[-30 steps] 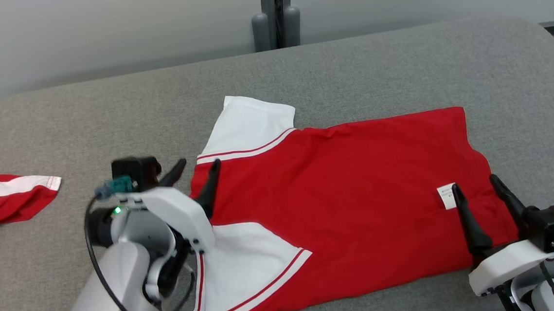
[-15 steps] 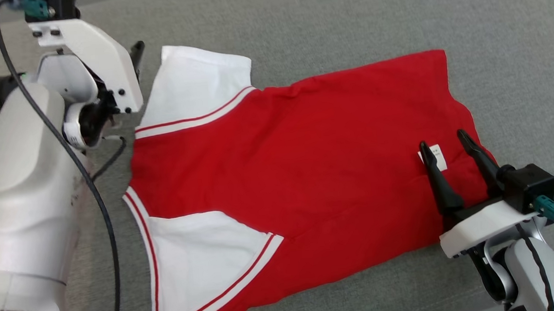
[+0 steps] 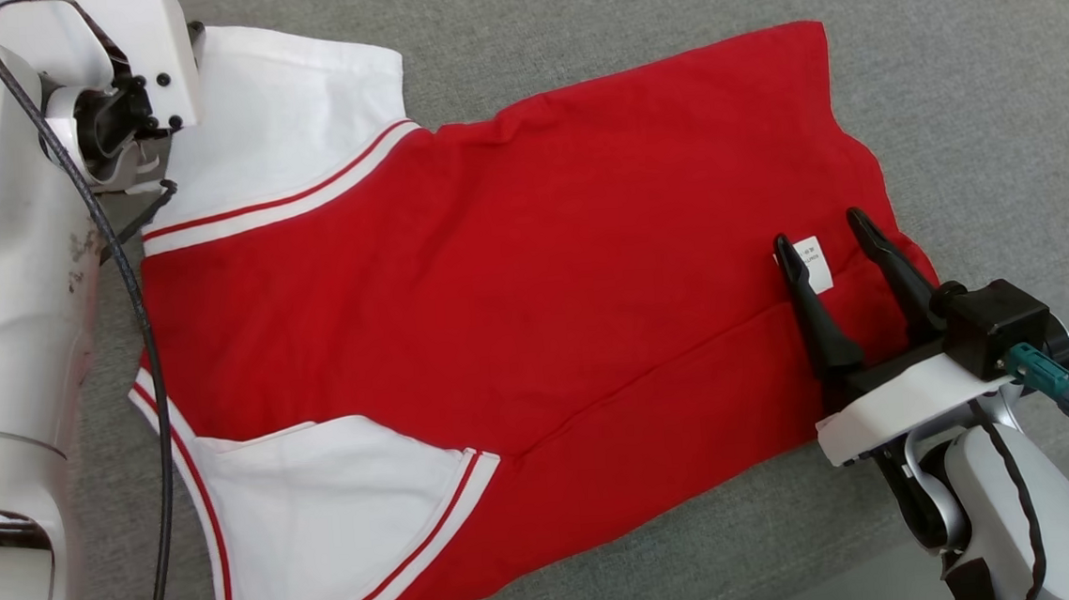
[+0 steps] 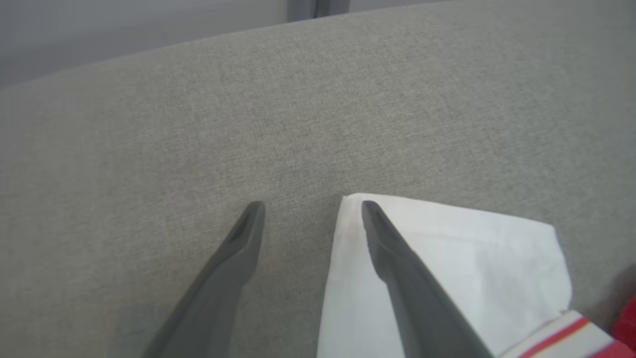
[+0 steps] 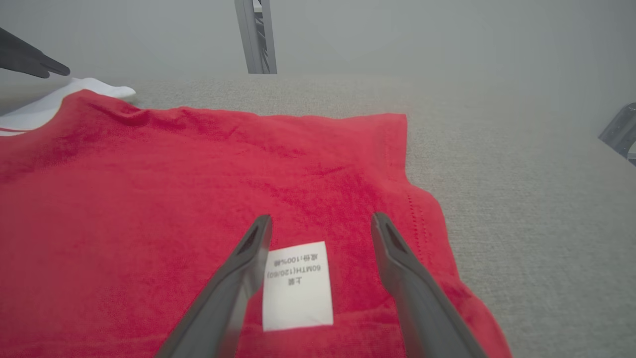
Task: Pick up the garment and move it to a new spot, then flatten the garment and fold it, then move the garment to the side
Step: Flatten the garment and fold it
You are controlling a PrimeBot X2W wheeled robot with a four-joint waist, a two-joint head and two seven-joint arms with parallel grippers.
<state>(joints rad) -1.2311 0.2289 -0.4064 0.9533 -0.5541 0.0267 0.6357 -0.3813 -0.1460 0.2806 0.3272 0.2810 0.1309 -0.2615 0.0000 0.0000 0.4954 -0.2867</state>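
The right hand (image 3: 819,230) stood with its two dark fingers spread wide and nothing held between them. In the right wrist view a white label (image 5: 297,286) with printed lines lay on the cloth in the gap between the fingers, nearer the finger on that view's left. Whether the fingertips pressed on the cloth or hung just above it could not be told. Beneath this hand lay the hem end of the shirt (image 3: 514,273), red and spread mostly flat, with the hem's corner just beyond the outer finger. Past that corner came the bare grey worktop (image 3: 951,73). Far ahead of the fingers a grey post (image 5: 256,35) rose behind the worktop.

The left hand (image 4: 312,205) was also wide open and empty. In its wrist view one finger crossed the edge of a white sleeve (image 4: 447,248), its tip near the sleeve's corner, and the other finger lay over plain worktop beside it. From that sleeve, trimmed with red stripes, the shirt's red body ran away toward the right hand. A second white sleeve (image 3: 342,502) lay on the shirt's near side, closer to the robot. A black cable (image 3: 150,383) hung along the left arm.
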